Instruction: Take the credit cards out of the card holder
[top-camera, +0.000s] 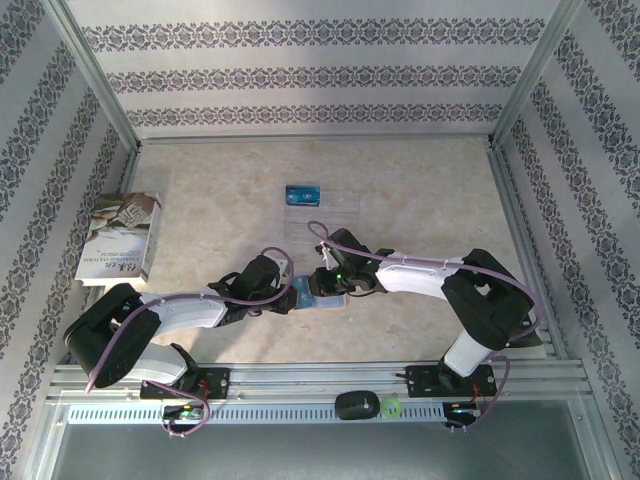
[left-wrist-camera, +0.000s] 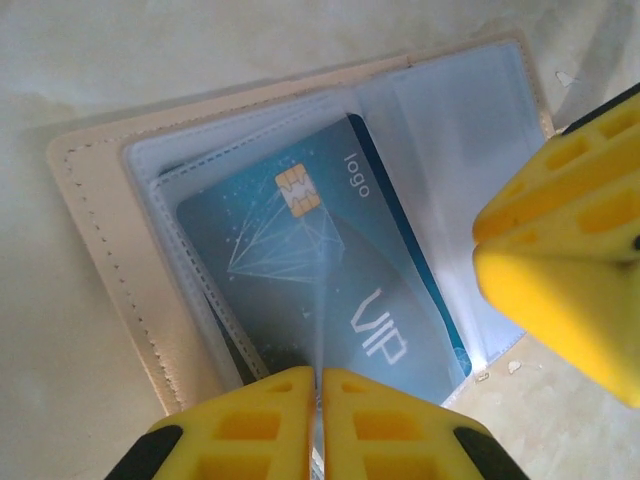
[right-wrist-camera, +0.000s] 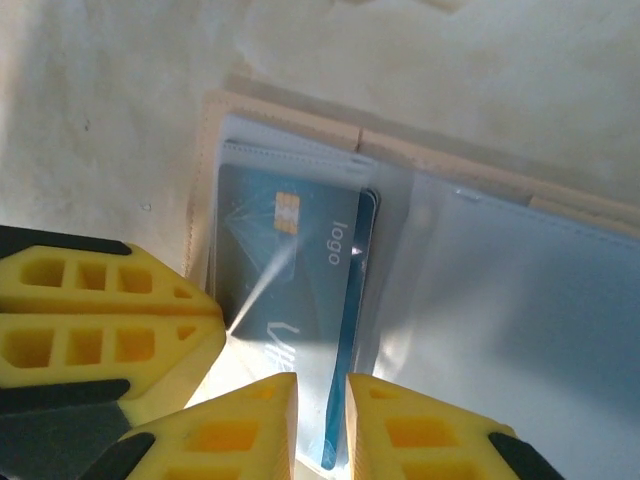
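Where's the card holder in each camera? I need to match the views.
Top external: card holder low centre of the picture.
Left wrist: card holder lies open across the middle, tan edge at left.
Right wrist: card holder open, tan edge along the top.
Shared landmark, wrist views: blue card with gold chip, in the holder's sleeve.

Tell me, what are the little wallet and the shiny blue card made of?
The card holder looks like tan leather or fake leather: matte, with stitching along its edge. Its inner pockets look like clear soft plastic, glossy and see-through. The blue card looks like stiff glossy plastic with a small metal chip.
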